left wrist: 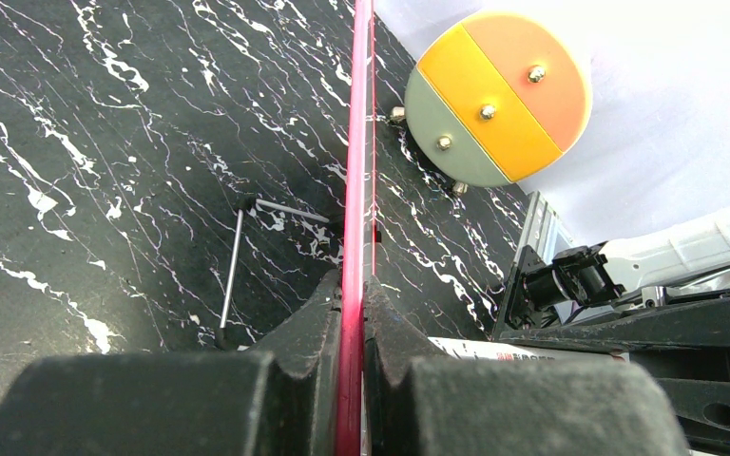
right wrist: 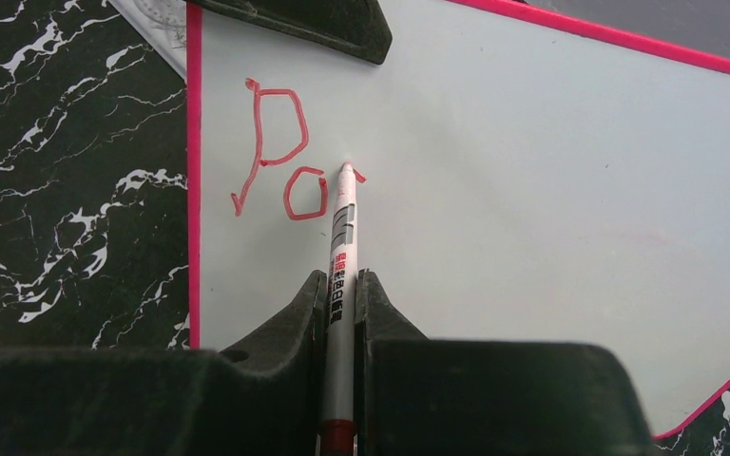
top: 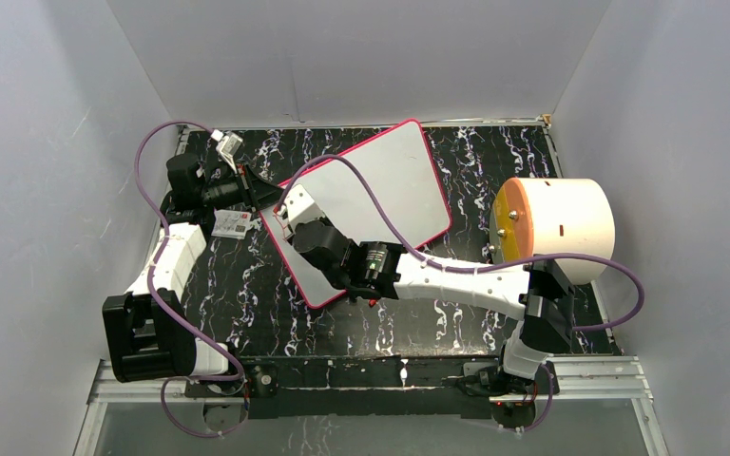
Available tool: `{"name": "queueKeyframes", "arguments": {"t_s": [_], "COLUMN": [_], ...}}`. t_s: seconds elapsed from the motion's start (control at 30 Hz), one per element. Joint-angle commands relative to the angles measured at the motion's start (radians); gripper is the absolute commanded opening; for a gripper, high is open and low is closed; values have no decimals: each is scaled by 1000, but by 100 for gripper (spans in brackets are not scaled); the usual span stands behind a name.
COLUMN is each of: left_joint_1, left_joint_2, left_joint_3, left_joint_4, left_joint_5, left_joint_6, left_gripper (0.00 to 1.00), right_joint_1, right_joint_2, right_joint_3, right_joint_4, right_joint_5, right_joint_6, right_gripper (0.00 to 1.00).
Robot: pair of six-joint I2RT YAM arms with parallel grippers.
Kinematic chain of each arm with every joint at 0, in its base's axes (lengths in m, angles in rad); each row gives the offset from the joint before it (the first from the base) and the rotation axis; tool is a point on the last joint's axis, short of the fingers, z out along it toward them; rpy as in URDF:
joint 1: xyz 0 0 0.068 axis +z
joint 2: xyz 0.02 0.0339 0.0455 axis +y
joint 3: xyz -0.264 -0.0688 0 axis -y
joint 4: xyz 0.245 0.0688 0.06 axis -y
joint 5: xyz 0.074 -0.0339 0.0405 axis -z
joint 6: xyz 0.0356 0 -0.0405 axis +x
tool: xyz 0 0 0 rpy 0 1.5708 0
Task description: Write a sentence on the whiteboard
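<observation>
**Whiteboard position.** The whiteboard [top: 385,185] is held up above the black marbled table [top: 247,304] at mid-depth, between the two arms. Its long axis runs skewed across the table, with the left end nearer the arm bases and the right end farther off.

**Left gripper.** The left gripper [left wrist: 353,296] is clamped narrow on the board's pink-red frame at the left end. In the left wrist view the frame runs edge-on straight away from the jaws.

**Right gripper.** The right gripper [right wrist: 342,282] is closed on a marker [right wrist: 342,242]. The marker's long axis follows the fingers and points away from the wrist. Its tip touches the board.

**Sentence.** Of the sentence [right wrist: 280,157], only a red "P", an "o" and a short stroke at the marker tip are written. They slant and sit close to the left frame, just below one dark finger of the left gripper that overlaps the board's corner.

**Edges and room.** To the right of the tip the white surface is bare as far as the opposite frame. Bare surface also shows below the letters on both sides of the jaws.

**Nearby items.**
- A round drum with an orange face [top: 556,228] stands near the board's right corner, apart from it.
- A small printed card [top: 232,224] lies on the table just beside the left end.
- A thin metal rod [left wrist: 232,275] lies on the table near the clamped edge.
</observation>
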Motion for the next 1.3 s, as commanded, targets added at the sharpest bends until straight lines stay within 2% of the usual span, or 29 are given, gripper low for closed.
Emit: {"name": "queueKeyframes", "arguments": {"t_s": [0.0,0.33,0.93,1.27], "left_joint_1": [7,6,6,6], "left_joint_2": [18,17,19,18], "left_joint_3": [-21,-22,-22,-23], "left_joint_4": [-37,-37,-37,-37], "left_joint_5": [-98,-99,-100,-99], "left_joint_6": [71,71,71,71], "left_gripper": [0,0,0,0], "right_joint_1": [-8,-9,-8,-9], "right_joint_2": [-13,-18,-20,-26], "right_joint_3": [20,21,20,24], "right_joint_4": [-7,-64,-134,-129], "right_joint_5": [-26,-47,45,-49], "right_joint_6": [12,31,55,59], "right_gripper": [0,0,0,0]}}
